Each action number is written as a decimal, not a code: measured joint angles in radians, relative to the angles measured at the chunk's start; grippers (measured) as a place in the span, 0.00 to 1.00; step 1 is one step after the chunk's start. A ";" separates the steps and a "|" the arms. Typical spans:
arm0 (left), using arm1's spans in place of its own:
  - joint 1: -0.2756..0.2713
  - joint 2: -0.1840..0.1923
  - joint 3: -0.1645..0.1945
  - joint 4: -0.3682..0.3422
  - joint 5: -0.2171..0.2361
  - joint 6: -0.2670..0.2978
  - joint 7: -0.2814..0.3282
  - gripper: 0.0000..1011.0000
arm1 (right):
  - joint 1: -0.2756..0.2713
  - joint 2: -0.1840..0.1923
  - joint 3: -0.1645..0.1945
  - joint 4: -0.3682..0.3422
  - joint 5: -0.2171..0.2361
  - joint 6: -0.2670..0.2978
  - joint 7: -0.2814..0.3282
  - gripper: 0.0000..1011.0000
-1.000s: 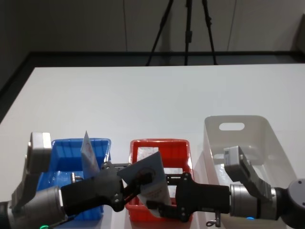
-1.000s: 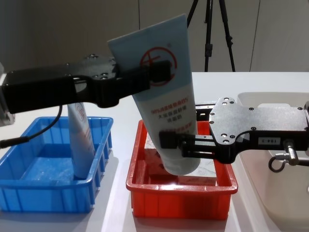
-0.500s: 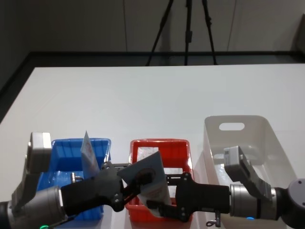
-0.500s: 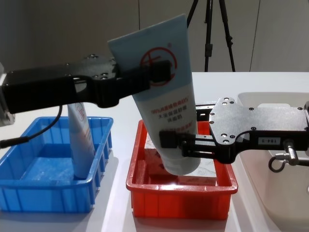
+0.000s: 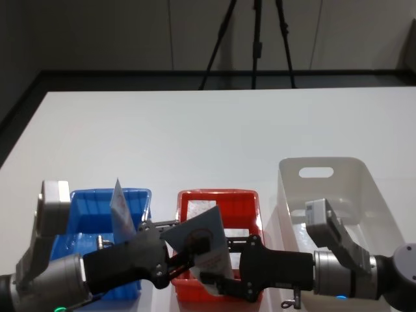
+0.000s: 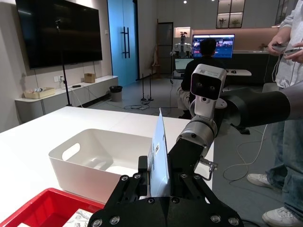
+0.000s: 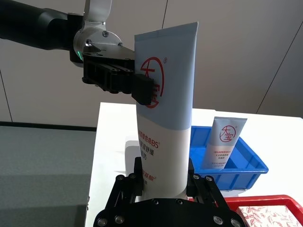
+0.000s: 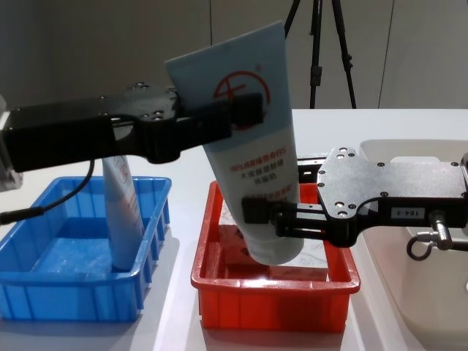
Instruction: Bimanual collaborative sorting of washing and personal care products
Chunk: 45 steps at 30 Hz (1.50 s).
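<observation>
Seeing one leaning squeeze tube [image 8: 121,212] in the blue bin [image 8: 73,300], left of the red bin [image 8: 270,307]. Clenching the left end effector [image 8: 245,117] on the pale-blue squeeze tube [image 8: 252,175] at its logo, above the red bin. Clamping the right end effector [image 8: 267,218] on its lower body. Judging it light, soft and slick: favouring a gentle hold near the stiffer cap end.

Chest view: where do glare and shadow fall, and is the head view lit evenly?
Chest view: a pale sheen lies on the floor of the blue bin; the squeeze tube, held by the left gripper and the right gripper, shades the inside of the red bin below it. Head view: the white table is bright, the room behind it dark.
</observation>
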 joint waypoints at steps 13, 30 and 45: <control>0.000 0.000 0.000 0.000 0.000 0.000 0.000 0.65 | 0.000 0.000 0.000 0.000 0.000 0.000 0.000 0.48; 0.000 0.000 0.000 0.000 0.000 0.000 0.000 0.99 | 0.000 0.000 0.000 0.000 0.000 0.000 0.000 0.48; 0.000 0.000 0.000 0.000 0.000 0.000 0.000 0.99 | -0.007 0.013 0.006 -0.005 0.014 0.006 0.002 0.48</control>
